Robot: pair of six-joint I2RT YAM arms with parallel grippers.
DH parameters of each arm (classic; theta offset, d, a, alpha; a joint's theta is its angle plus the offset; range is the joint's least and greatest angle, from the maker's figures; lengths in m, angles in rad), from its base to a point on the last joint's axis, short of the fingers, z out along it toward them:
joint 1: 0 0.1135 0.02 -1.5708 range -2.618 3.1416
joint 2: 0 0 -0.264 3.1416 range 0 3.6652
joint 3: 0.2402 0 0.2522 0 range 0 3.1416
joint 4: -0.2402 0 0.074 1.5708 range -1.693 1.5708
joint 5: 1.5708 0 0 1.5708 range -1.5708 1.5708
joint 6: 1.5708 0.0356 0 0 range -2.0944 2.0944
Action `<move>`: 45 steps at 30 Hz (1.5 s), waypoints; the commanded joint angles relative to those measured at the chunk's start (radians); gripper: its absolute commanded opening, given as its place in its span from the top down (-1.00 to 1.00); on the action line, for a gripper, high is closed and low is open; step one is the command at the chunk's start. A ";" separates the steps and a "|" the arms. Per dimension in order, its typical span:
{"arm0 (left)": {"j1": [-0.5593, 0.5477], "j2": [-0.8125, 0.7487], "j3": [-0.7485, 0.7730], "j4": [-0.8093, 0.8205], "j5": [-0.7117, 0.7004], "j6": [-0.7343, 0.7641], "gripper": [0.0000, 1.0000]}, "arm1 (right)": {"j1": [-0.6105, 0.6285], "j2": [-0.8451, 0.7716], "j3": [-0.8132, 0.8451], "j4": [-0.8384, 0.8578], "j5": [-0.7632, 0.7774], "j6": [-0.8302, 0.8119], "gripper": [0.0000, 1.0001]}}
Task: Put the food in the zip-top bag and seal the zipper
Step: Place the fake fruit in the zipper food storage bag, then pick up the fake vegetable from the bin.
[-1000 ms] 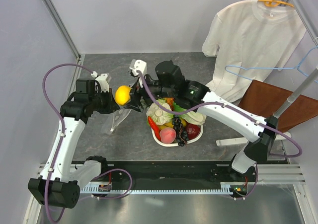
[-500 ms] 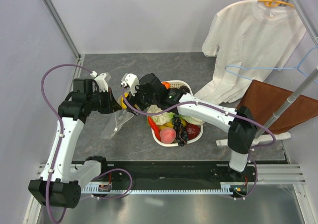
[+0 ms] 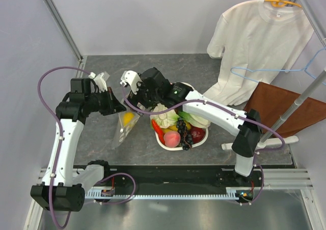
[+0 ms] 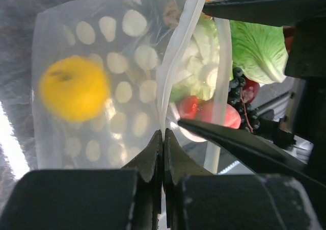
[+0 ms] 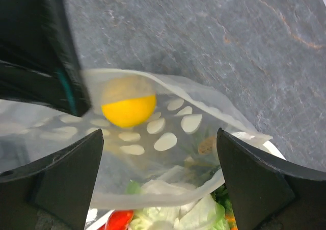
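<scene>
**Left gripper** (image 4: 163, 138): the fingers are pressed together on one lip of the bag (image 3: 124, 130), pinching the zipper (image 4: 168, 69) strip. The bag hangs from this grip and slopes down toward the grey table (image 3: 97, 143). Whether its lower end rests on the surface cannot be confirmed.

**Right gripper** (image 5: 159, 138): the fingers are spread wide and hold nothing. It is positioned just above the bag mouth, close beside the left gripper.

**Bag mouth:** it is open. In the left wrist view the two lips of the zipper stand apart, and only the near one is held.

**Yellow fruit** (image 4: 74, 88): it is inside the bag, seen through the dotted plastic. It is clear of both grippers.

**Basket** (image 3: 164, 144): it stands on the table just to the right of the bag. It holds the lettuce (image 3: 164, 119), the peach (image 3: 171, 138), a bunch of dark grapes (image 3: 183, 135) and a red fruit (image 3: 197, 134). All of these are outside the bag.

**Surroundings:** a white shirt (image 3: 254, 36) hangs on a hanger at the far right, well apart from the work.
</scene>
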 commanded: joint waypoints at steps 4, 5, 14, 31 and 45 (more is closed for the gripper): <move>0.006 0.006 -0.031 0.033 0.088 -0.068 0.96 | -0.023 -0.092 0.180 -0.287 -0.018 -0.006 -0.96; 0.004 -0.002 -0.039 0.043 0.087 -0.070 0.96 | -0.042 -0.105 0.191 -0.330 -0.027 0.008 -0.96; 0.004 -0.065 -0.085 0.067 0.064 -0.059 0.96 | -0.301 -0.148 0.113 -0.758 0.048 -0.044 -0.96; 0.004 -0.121 -0.126 0.067 0.032 -0.036 0.96 | -0.391 0.164 0.295 -0.978 -0.019 -0.053 -0.96; 0.006 -0.137 -0.154 0.084 0.044 -0.039 0.96 | -0.391 0.203 0.117 -0.978 0.002 -0.059 -0.63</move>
